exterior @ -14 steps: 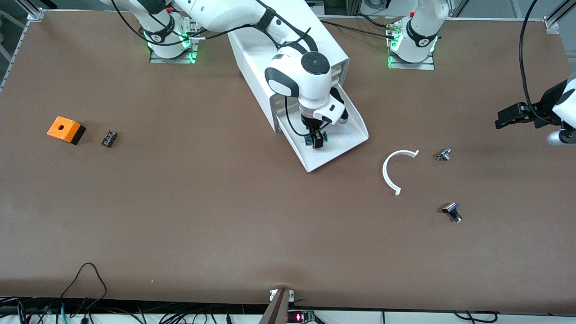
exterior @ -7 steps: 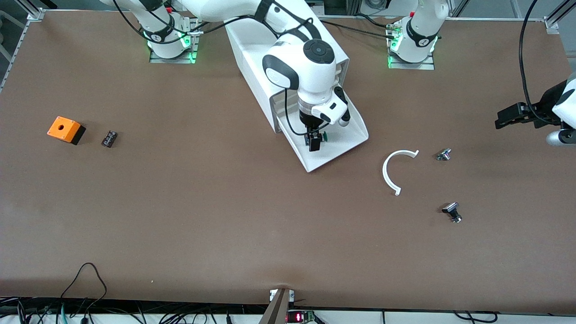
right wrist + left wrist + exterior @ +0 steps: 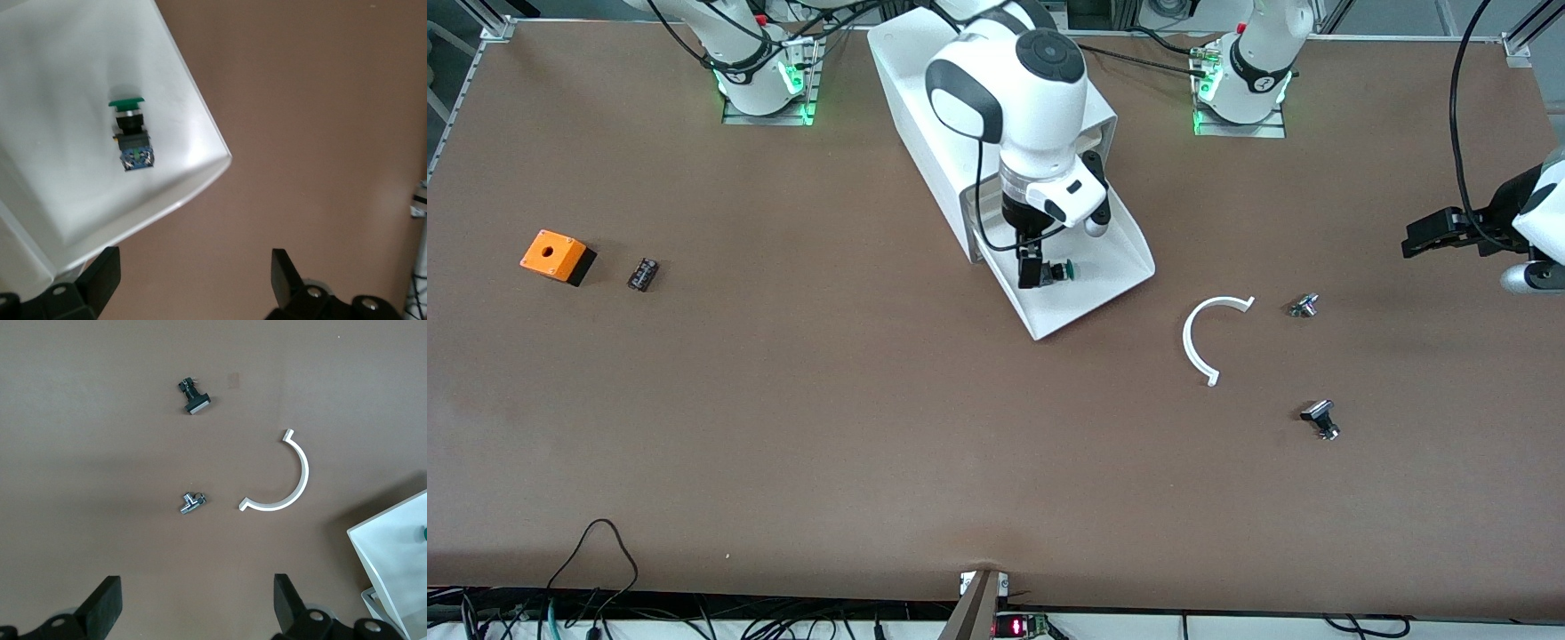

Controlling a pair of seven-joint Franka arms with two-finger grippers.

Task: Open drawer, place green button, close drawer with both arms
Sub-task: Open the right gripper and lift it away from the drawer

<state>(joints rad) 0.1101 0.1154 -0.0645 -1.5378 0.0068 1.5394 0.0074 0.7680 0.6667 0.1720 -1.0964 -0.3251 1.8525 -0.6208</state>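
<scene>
Inside drawer (image 3: 1103, 289), button (image 3: 1059, 270) lies released.

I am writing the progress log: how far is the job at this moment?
Done: the drawer is pulled open and the button lies in it, free of the right gripper, which is open above it. In hand: nothing. The left gripper, open, waits at its end of the table. Left: closing the drawer.
</scene>
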